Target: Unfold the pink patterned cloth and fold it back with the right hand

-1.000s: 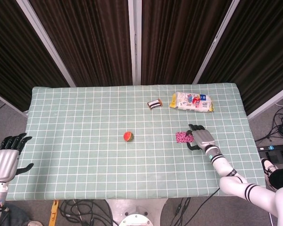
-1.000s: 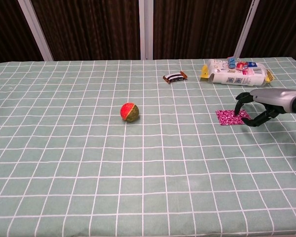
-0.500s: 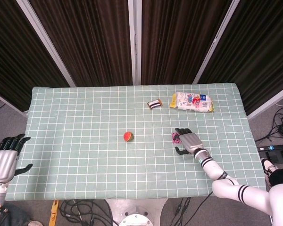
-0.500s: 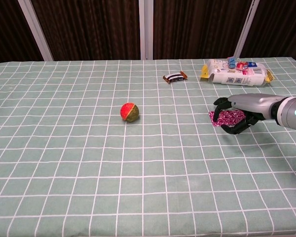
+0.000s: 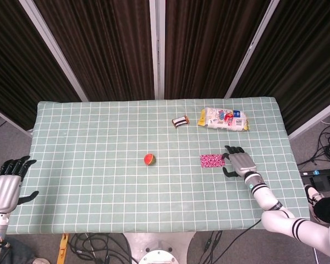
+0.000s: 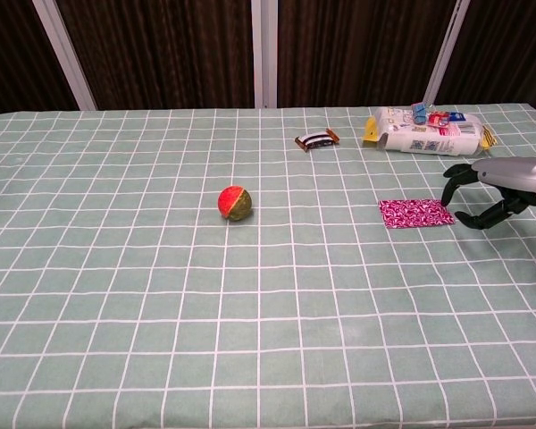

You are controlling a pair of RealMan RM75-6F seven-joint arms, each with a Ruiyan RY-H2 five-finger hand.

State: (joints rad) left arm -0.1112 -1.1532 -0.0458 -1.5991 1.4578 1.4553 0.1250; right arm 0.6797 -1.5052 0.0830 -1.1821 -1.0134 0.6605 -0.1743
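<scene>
1. One left hand (image 5: 4, 186) hangs off the table's left edge, well above the tabletop; its fingers are spread apart and hold nothing. Only the head view shows it.
2. One table (image 5: 88, 143), covered in a green checked sheet, carries four loose things.
3. One ball (image 5: 149, 159), red and green, sits near the middle of the table, well apart from everything else.
4. One small wrapper (image 5: 180, 121), dark with a white band, lies toward the far edge, near the pack.
5. One cloth (image 5: 212, 160), pink and patterned, lies flat as a long rectangle right of the ball, its short right end just beside the right hand's fingertips. In the chest view (image 6: 414, 212) a fingertip overlaps that end.
6. One pack (image 5: 223, 119), white with coloured print, lies by the far edge, beyond the cloth.
7. One right hand (image 5: 239, 163) hovers low at the cloth's right end, palm down, fingers curved and apart, gripping nothing; the chest view (image 6: 489, 191) shows thumb and fingers well parted.
</scene>
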